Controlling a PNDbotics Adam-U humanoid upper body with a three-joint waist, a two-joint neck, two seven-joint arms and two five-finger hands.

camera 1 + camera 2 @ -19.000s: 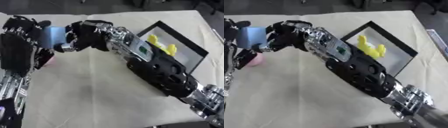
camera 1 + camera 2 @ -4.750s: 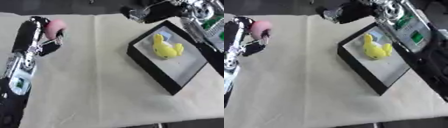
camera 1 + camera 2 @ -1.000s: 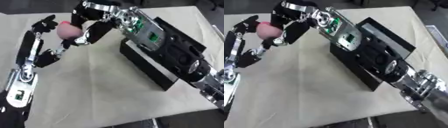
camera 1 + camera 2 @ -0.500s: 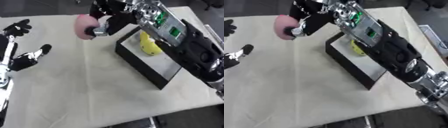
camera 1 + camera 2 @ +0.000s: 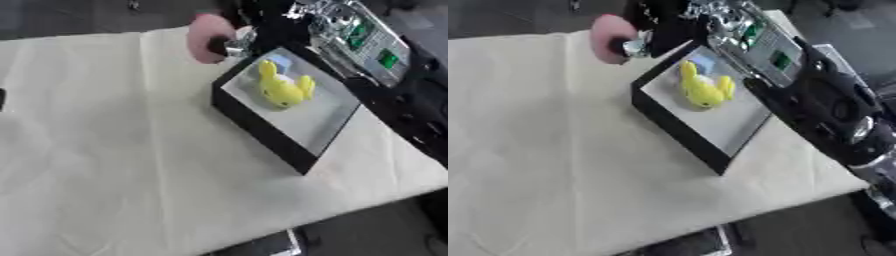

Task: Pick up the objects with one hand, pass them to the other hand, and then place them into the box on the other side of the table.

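One pink object sits in your right robot hand, fingers curled round it, at the 11 o'clock corner of the black box, not over the tray. Release now and it may hit the rim and roll onto the worktop. Half a second ago it hung farther left; the left robot hand has left view.

Cream-covered table; black box on right half.

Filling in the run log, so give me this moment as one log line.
right robot hand: holding pink object near box's far corner | box: holds yellow toy | left robot hand: barely in view
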